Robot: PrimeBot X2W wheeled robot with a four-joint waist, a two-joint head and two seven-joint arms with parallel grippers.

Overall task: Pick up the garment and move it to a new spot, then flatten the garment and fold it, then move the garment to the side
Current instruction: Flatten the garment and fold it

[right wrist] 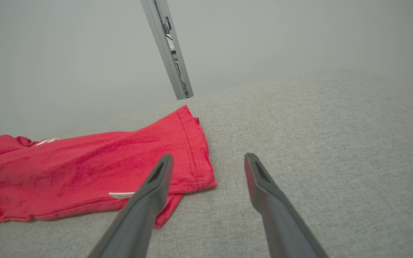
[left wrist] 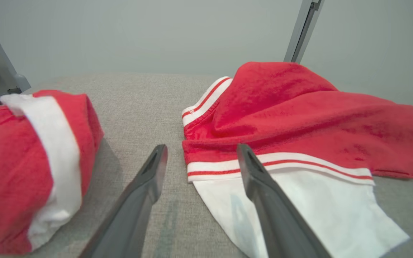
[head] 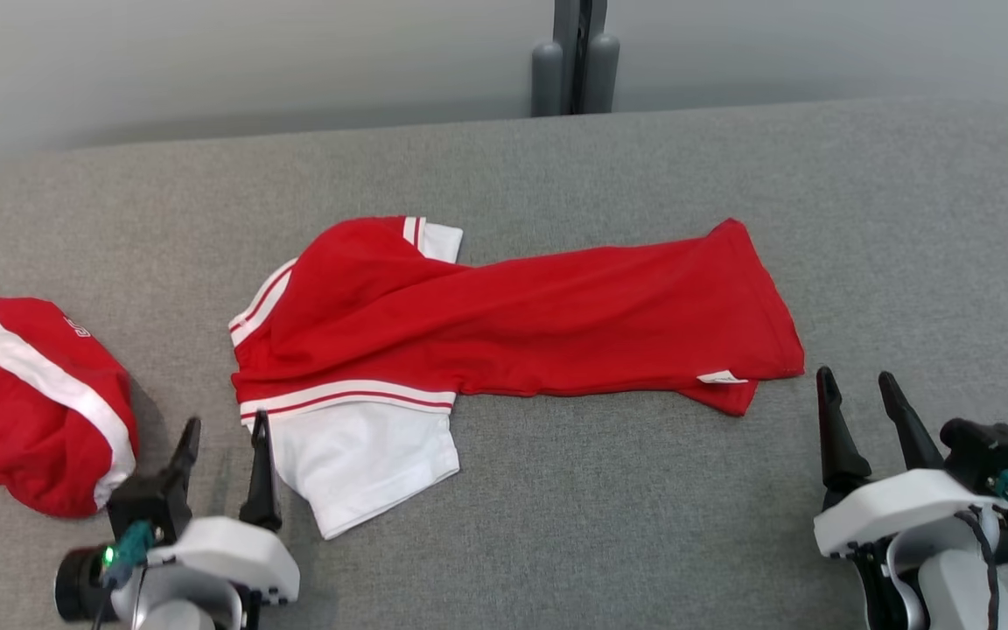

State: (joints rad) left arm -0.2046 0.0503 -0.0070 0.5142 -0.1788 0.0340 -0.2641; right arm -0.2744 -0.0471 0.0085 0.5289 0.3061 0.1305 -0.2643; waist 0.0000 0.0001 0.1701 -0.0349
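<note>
Red garment [head: 513, 324] lies lengthwise left-right, hem pointing right.

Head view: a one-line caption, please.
Red-and-white garment spread across the grey surface; left gripper and right gripper open, empty, near its ends.

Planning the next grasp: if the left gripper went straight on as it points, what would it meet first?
Probably the white sleeve of the red garment, just ahead of the left gripper, jaws open; its height over the sleeve is unclear.

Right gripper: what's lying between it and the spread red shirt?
Nothing; the head view shows a bare strip of grey surface separating the right gripper from the red shirt.
</note>
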